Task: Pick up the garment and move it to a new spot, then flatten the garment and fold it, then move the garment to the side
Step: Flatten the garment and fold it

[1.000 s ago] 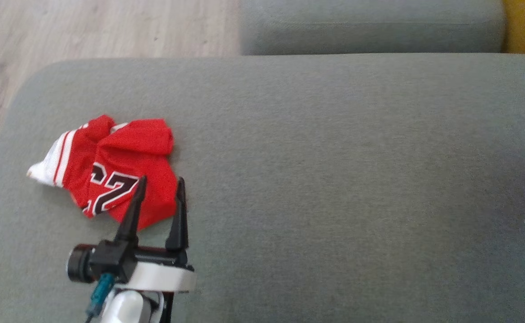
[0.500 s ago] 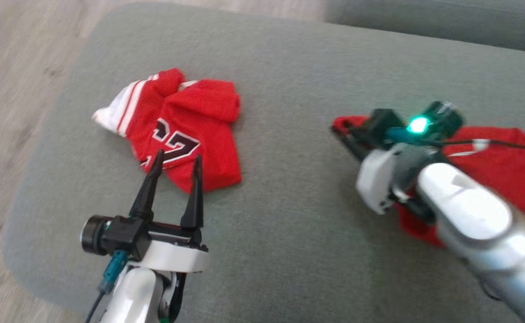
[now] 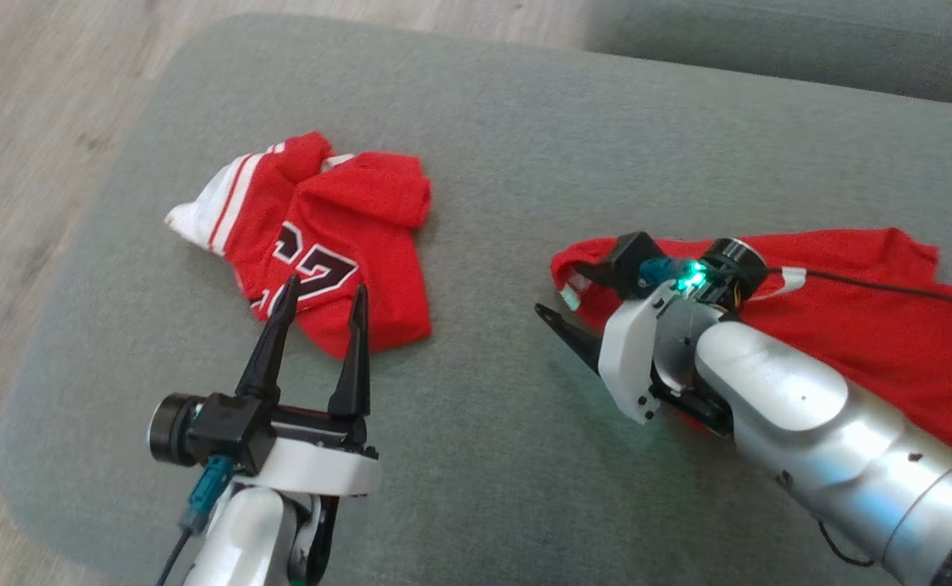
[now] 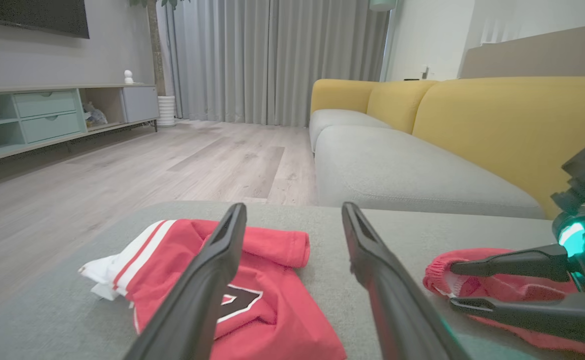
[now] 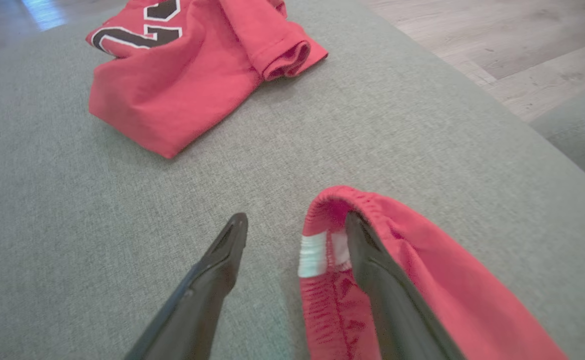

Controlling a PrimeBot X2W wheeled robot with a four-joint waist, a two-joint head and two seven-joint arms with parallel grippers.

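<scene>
On grey cushion, right side: red garment is lying loose, waistband end sitting between right gripper fingers, jaws standing apart, not gripping. Left gripper is hovering, jaws wide apart, at folded jersey near edge.

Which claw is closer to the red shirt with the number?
The left claw: it hovers open at the near edge of the numbered shirt. The right claw is across the cushion, open at the other garment.
</scene>
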